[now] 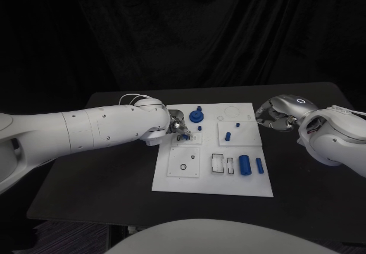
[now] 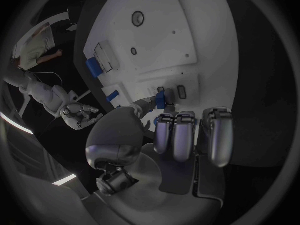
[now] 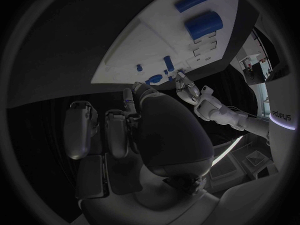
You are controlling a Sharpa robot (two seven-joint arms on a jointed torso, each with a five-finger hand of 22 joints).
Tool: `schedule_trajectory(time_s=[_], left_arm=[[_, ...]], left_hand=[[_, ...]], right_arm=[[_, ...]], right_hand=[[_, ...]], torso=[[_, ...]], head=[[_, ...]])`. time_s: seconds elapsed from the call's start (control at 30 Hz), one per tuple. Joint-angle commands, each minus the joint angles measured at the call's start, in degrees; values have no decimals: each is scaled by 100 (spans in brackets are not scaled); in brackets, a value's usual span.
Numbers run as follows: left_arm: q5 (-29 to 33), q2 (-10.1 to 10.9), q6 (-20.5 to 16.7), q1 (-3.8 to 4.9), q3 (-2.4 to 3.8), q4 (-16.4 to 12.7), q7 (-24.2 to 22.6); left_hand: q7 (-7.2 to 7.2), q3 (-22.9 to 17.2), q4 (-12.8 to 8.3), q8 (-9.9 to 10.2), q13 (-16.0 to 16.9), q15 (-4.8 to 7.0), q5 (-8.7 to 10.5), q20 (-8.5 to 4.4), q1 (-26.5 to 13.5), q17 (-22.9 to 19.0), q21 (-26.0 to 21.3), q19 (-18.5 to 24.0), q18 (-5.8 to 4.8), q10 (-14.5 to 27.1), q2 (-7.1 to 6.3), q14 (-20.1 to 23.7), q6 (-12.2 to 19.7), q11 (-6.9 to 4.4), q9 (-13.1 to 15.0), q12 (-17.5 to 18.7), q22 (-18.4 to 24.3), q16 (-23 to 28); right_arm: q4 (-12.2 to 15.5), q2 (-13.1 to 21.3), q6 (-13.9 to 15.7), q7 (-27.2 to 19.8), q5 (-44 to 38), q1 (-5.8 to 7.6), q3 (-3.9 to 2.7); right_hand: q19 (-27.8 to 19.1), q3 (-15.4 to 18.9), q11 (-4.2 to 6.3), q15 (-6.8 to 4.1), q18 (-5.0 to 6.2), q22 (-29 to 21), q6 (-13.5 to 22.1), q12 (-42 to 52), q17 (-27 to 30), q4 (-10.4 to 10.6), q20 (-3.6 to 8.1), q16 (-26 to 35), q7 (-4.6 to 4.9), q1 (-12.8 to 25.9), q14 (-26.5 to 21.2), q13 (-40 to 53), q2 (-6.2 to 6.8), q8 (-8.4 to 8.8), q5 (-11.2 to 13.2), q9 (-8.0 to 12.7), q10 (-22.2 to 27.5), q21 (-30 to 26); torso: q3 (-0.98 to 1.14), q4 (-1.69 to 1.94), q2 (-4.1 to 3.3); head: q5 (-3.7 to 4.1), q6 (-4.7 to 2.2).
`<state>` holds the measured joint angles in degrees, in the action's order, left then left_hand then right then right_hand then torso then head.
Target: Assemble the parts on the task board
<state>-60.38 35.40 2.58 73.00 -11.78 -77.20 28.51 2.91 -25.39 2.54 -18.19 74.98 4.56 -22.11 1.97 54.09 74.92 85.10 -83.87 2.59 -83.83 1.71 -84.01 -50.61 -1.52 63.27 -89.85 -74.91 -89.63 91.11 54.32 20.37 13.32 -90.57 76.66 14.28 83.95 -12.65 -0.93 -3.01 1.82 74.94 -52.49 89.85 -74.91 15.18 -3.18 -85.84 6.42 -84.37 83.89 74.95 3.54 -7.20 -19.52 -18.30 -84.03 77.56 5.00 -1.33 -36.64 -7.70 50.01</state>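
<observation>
The white task board [image 1: 252,182] lies mid-table. My left hand [image 1: 177,127] is over the board's left part and pinches a small blue part [image 1: 185,137] between thumb and finger, right at a small oblong plate; the pinch also shows in the left wrist view [image 2: 160,101]. My right hand [image 1: 276,114] hovers just off the board's right edge with its fingers curled in and nothing in them. On the board stand a blue knob [image 1: 199,115] and a blue peg [image 1: 227,136]. A large blue cylinder [image 1: 245,164] and a thin one [image 1: 259,165] lie near the front right.
Two tiny blue pieces [image 1: 200,127] [image 1: 237,125] sit mid-board. Rectangular slots [image 1: 217,162] and a ring hole [image 1: 183,167] are on the front half. Bare black table [image 1: 107,174] surrounds the board.
</observation>
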Motion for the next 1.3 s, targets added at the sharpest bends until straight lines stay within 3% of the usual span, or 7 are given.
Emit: schedule_trajectory(time_s=[0.03,0.27,0.53,1.3], left_arm=[[49,-15,107,-71,-33,-22,-59],[49,-22,106,-87,-33,-37,-73],[49,-16,134,-112,-33,-66,-59],[49,-2,168,-140,-33,-161,-28]], left_hand=[[25,2,44,46,1502,-48,104,37,-72,1508,-36,5,-11,-617,-1,-599,-24,42,12,-15,-634,-37],[25,2,47,55,1502,-50,136,39,-76,1508,-42,10,-9,-617,2,-599,-26,43,19,-15,-627,-37],[26,3,48,58,1502,-50,149,39,-78,1508,-44,13,-8,-617,3,-599,-29,43,22,-15,-624,-37],[33,57,105,122,1502,-57,398,48,-144,1508,-53,14,-7,-617,5,-599,-64,51,66,-15,-630,-37]], right_arm=[[-9,-9,-36,102,-37,-18,-4],[-14,-12,-46,105,-37,-21,-4],[-18,-15,-63,116,-37,-25,-4],[-39,-35,-107,146,-37,-33,-4]], right_hand=[[113,-35,-34,34,113,1110,30,-30,-1141,-13,-31,30,20,-32,507,1435,-26,34,-20,9,-523,-19],[113,-35,-34,34,113,1110,30,-30,-1141,-13,-31,30,20,-32,507,1435,-26,34,-20,9,-523,-19],[113,-39,-36,35,113,1109,34,-34,-1140,-13,-32,30,21,-34,507,1429,-26,38,-35,12,-517,-21],[113,-39,-36,35,113,1109,34,-34,-1140,-13,-32,30,21,-34,507,1429,-26,38,-35,12,-517,-21]], torso=[[-5,-1,0],[-2,12,1],[-3,1,-1],[-3,4,2]], head=[[-3,-1],[15,-1],[-4,-1],[-12,-1]])
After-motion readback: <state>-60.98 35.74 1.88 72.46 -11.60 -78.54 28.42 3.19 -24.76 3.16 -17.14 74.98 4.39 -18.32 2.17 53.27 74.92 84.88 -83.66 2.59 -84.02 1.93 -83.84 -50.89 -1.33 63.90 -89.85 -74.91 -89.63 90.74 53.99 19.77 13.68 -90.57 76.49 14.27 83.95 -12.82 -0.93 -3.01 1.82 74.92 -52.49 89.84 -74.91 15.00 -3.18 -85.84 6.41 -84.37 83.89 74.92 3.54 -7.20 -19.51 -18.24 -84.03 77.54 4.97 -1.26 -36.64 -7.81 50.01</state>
